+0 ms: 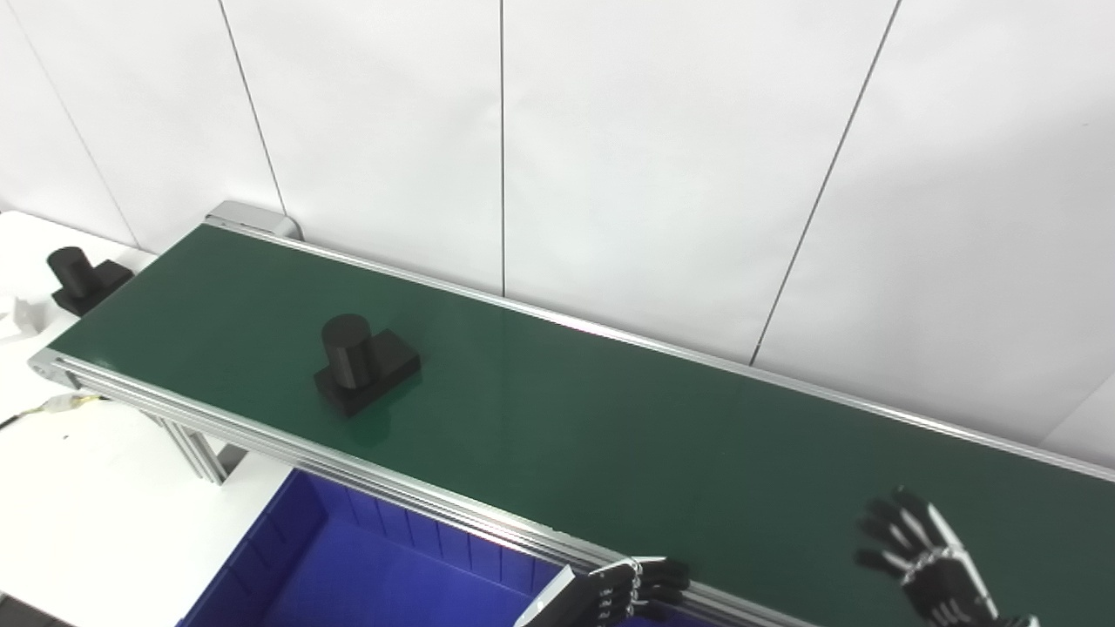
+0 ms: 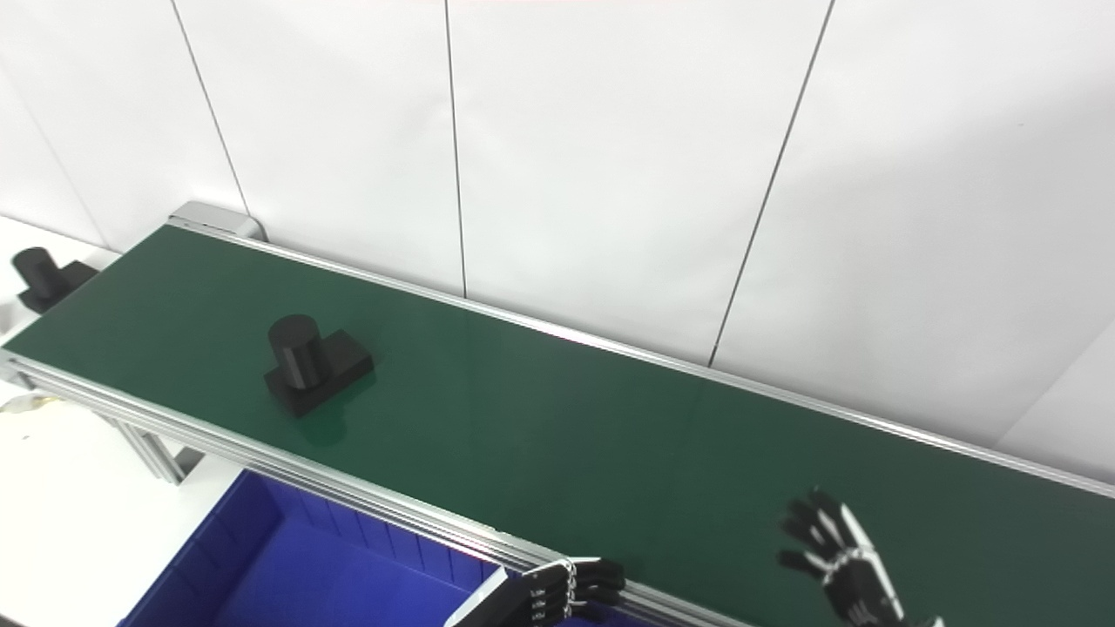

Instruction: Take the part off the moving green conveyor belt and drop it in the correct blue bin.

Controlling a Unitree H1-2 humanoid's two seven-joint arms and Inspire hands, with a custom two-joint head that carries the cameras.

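Observation:
A black part [image 1: 361, 361], a short cylinder standing on a flat rectangular base, rides on the green conveyor belt [image 1: 610, 418] toward its left end. My right hand [image 1: 923, 557] hovers over the belt's right part, fingers spread and holding nothing, far from the part. At the belt's near rail my left hand [image 1: 631, 590] shows only its curled fingers, with nothing seen in them. A blue bin [image 1: 366, 566] sits below the belt's near edge, left of that hand.
A second black part [image 1: 83, 277] of the same shape rests on the white table [image 1: 78, 488] beyond the belt's left end. A small white object [image 1: 22, 318] lies near it. White wall panels stand right behind the belt.

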